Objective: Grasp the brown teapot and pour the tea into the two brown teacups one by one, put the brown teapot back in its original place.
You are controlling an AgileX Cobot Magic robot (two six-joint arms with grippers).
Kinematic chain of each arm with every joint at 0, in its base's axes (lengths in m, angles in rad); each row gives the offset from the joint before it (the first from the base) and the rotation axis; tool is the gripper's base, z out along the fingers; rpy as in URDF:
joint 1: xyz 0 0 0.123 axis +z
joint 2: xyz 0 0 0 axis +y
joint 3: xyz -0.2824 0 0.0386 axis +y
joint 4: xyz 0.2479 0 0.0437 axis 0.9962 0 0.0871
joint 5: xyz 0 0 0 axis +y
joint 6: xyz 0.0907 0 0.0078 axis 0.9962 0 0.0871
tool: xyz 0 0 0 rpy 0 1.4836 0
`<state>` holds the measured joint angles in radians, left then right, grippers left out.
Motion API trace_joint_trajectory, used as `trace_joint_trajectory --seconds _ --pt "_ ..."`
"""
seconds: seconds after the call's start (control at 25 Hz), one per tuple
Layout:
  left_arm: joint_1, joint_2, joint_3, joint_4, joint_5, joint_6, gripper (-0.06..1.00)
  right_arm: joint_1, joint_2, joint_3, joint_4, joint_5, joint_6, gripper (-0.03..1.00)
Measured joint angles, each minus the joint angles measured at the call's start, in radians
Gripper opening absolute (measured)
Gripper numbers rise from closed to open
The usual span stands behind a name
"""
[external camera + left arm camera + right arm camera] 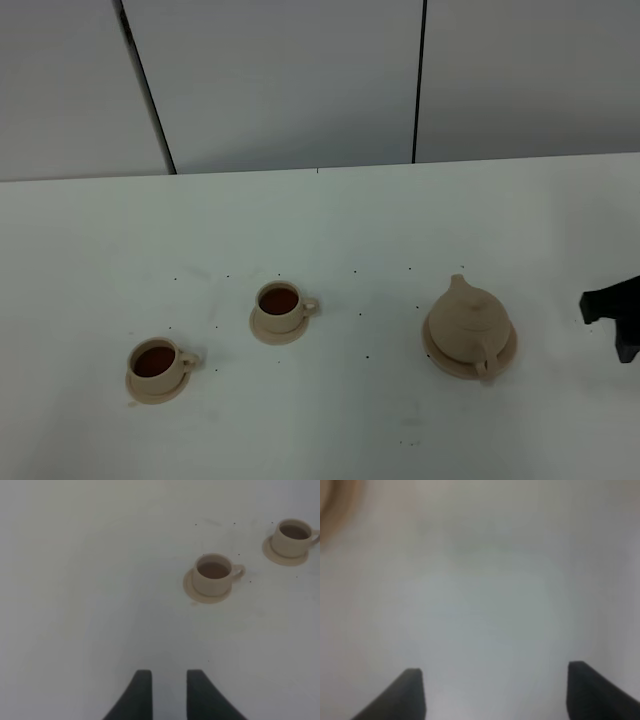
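Observation:
The brown teapot (468, 318) sits lid-on upon its round tan plate (507, 357) at the right of the table. Two brown teacups stand on small saucers, both holding dark tea: one near the middle (278, 302) (292, 536) and one nearer the front left (155, 362) (214, 575). My right gripper (608, 322) (495, 680) is at the far right edge, apart from the teapot, open wide and empty. A blurred tan edge (330, 505) shows in the right wrist view's corner. My left gripper (169, 680) hovers over bare table short of the cups, fingers a little apart, holding nothing.
The white tabletop (330, 220) runs back to grey wall panels (290, 80). Small dark specks dot the surface around the cups.

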<state>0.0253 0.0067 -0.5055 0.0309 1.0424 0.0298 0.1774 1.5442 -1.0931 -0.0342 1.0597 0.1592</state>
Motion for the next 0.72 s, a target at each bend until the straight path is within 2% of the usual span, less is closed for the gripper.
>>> trace_joint_trajectory --seconds 0.24,0.72 --pt "0.0 0.0 0.0 0.0 0.0 0.0 0.24 -0.124 -0.109 0.088 0.05 -0.007 -0.078 0.58" --pt "0.0 0.0 0.0 0.0 0.0 0.0 0.24 -0.131 -0.527 0.358 0.067 0.004 -0.065 0.58"
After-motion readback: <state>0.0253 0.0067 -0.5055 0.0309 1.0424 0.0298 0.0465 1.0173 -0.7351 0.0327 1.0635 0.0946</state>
